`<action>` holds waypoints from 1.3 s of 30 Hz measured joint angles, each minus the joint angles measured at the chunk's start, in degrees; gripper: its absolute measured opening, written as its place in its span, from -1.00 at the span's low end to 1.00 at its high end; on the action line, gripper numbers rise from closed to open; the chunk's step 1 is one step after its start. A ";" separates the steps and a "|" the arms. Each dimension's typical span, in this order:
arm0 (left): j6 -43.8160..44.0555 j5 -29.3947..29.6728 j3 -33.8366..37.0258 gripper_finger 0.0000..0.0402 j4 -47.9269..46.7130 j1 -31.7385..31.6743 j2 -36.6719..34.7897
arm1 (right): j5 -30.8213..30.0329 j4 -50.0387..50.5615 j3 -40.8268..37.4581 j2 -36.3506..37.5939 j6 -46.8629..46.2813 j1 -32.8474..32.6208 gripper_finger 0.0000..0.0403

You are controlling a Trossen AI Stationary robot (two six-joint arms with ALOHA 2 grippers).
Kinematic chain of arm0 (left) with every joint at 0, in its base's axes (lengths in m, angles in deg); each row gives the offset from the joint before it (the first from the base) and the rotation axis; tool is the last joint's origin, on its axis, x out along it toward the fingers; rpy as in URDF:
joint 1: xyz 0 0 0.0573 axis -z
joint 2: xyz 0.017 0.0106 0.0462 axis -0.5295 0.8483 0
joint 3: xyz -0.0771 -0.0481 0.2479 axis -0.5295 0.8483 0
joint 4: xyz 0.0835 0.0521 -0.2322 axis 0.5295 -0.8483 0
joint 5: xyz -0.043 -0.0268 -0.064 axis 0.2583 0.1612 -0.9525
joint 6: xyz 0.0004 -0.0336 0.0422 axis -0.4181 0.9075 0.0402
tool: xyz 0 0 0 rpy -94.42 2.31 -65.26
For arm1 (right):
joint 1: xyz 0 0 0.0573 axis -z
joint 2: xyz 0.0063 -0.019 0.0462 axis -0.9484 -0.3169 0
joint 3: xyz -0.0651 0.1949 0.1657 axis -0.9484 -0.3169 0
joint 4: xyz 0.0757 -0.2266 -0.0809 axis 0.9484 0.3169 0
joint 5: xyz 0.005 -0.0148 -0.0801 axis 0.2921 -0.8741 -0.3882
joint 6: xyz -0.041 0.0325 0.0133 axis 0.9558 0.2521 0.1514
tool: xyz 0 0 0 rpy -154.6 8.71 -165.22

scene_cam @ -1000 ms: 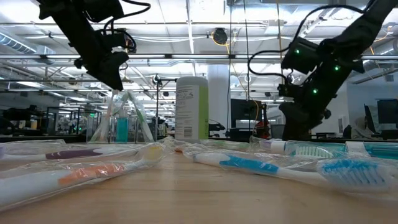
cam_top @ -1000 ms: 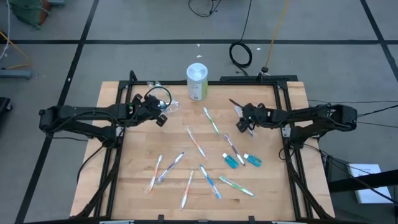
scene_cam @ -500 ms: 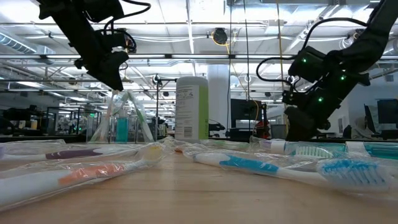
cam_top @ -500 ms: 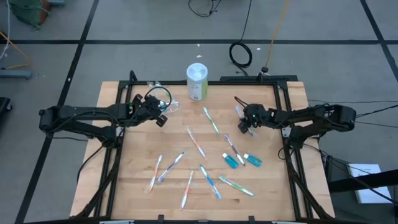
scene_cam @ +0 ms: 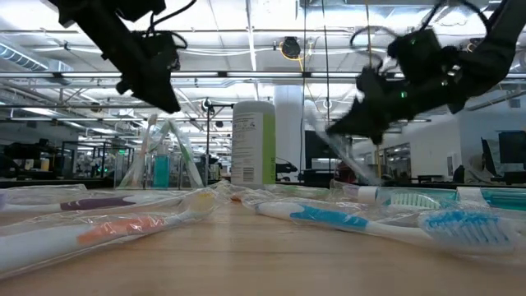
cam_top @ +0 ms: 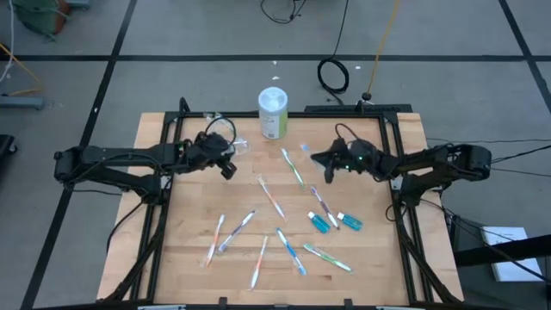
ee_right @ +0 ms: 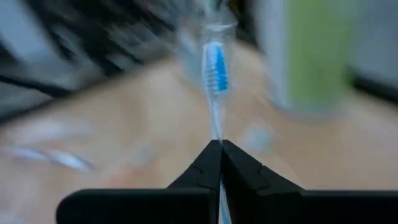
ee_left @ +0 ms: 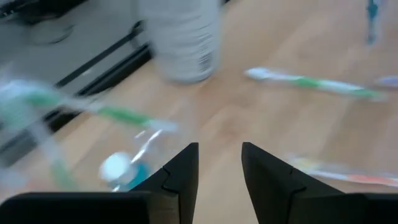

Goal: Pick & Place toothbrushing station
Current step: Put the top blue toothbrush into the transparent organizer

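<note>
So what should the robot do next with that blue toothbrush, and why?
Probably carry it toward the clear cup on the table's left. The right hand is shut on the blue toothbrush and holds it above the table, and the cup already holds brushes.

Floor (cam_top: 215, 30): grey, crossed by dark lines that mark out large squares. Worktop (cam_top: 189, 241): light wood planks, set in a black metal frame (cam_top: 159, 215). Black cable coil (cam_top: 333, 75) on the floor behind the worktop; an orange cable (cam_top: 383, 43) runs away from it. White sheet (cam_top: 510, 250) on the floor at the right edge. Low view: open hall behind, white ceiling beams and pipes (scene_cam: 246, 78), long strip lights (scene_cam: 263, 37), monitors and desks (scene_cam: 509, 160) far off.
</note>
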 joint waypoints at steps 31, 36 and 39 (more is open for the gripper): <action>-19.49 -27.44 0.00 -0.36 51.59 7.35 16.44 | -4.59 -18.28 19.07 -18.20 8.61 -18.90 -1.00; -18.41 -27.26 0.00 -0.36 50.94 7.30 16.41 | -4.60 -18.41 20.35 -20.52 8.27 -18.72 -1.00; -17.11 -27.26 0.00 -0.44 50.27 7.30 16.44 | -4.62 -18.64 20.37 -20.44 8.29 -18.66 -1.00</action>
